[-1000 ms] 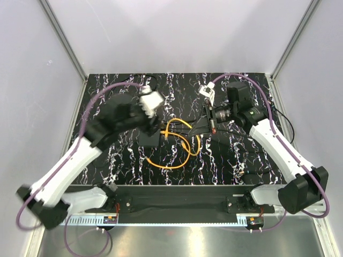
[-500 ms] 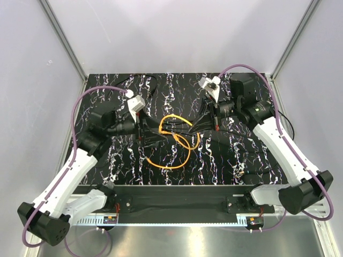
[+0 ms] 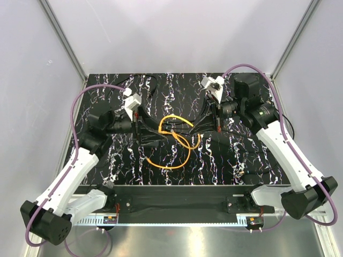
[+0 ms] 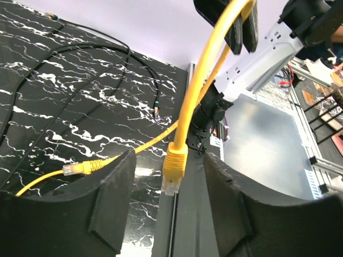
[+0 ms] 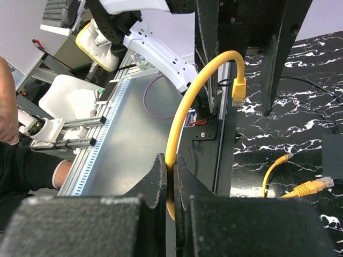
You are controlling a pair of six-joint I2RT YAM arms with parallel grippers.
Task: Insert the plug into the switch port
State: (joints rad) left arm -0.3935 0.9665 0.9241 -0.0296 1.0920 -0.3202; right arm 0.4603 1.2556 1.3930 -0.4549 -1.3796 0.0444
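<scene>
The orange coiled cable (image 3: 170, 167) lies mid-table. My right gripper (image 3: 217, 119) is shut on a raised stretch of it, seen pinched between the jaws in the right wrist view (image 5: 172, 160). From there the cable (image 5: 182, 123) arches up, and its plug (image 5: 238, 88) hangs tip-down. My left gripper (image 3: 140, 130) is open, and the plug (image 4: 174, 166) hangs between its spread fingers (image 4: 112, 193) without touching them. The flat black switch box (image 3: 152, 142) lies on the table by the left gripper and shows at the edge of the right wrist view (image 5: 332, 155). Its port is not visible.
The cable's other plug (image 4: 80, 167) lies on the marbled table (image 3: 241, 155). Thin black cables (image 4: 107, 51) run across the far left. The black front rail (image 3: 177, 201) and the metal bench lie toward the arm bases. Grey walls enclose the table.
My left gripper has swung left over the box and turned sideways, open. My right gripper has shifted slightly right, holding the cable raised so the plug now hangs between the left fingers.
</scene>
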